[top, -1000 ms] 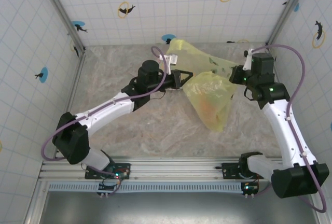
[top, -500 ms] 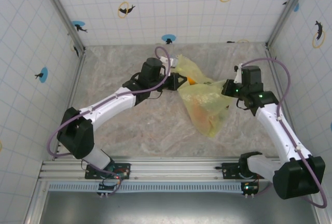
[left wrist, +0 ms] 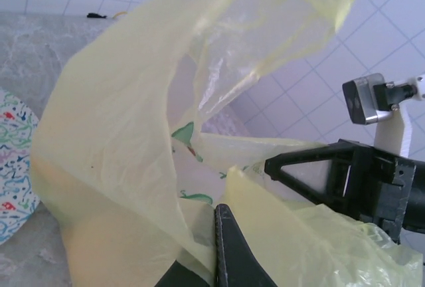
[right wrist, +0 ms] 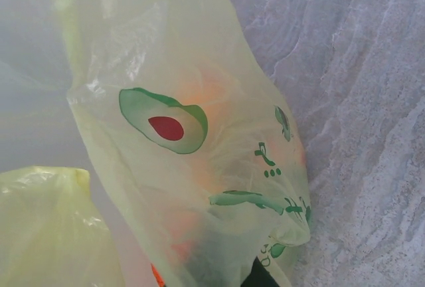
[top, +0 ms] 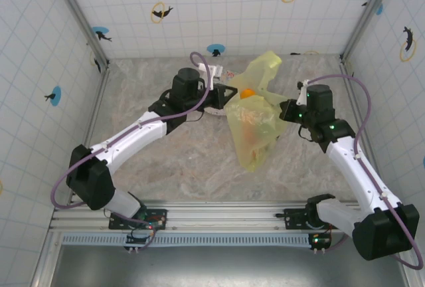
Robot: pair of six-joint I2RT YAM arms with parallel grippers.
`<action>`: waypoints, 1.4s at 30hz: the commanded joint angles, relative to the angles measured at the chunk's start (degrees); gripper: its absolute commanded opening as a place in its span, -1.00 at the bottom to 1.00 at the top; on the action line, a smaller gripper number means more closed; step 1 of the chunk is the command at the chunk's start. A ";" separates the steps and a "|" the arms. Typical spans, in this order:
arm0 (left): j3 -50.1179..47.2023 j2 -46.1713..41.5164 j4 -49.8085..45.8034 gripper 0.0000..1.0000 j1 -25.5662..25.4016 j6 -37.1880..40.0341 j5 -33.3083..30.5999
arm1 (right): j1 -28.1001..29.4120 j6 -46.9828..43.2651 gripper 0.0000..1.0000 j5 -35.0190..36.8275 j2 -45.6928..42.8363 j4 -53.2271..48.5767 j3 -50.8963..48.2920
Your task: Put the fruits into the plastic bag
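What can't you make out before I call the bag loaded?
Count of fruits: top and right wrist views, plastic bag film smears them into orange blurs.
The plate: left wrist view, cut off by frame edge and bag.
Tips of left claw: left wrist view, wrapped in bag film.

plastic bag (top: 255, 124): 1 | plate (left wrist: 13, 161): 1 | orange fruit (top: 247, 92): 1 clear | other fruits (top: 251, 133) in bag: blurred, uncounted | arms (top: 133, 135): 2

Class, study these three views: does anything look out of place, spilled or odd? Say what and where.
One orange fruit sits high by the plastic bag's mouth, between the left gripper and right gripper, while the other fruits sag low inside. It might tip out.
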 commanded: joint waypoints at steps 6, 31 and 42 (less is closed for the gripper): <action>-3.08 -0.64 -1.07 -0.67 0.37 1.80 -1.66 | 0.00 0.00 -0.81 2.47 -0.65 1.87 -1.31; -19.38 -26.89 1.46 0.95 5.58 12.11 -40.33 | -5.03 -12.86 0.79 20.35 -3.88 1.71 12.52; -43.58 -31.75 13.11 0.95 18.06 12.55 -64.55 | -13.77 -10.36 1.00 30.93 -7.97 18.48 -14.74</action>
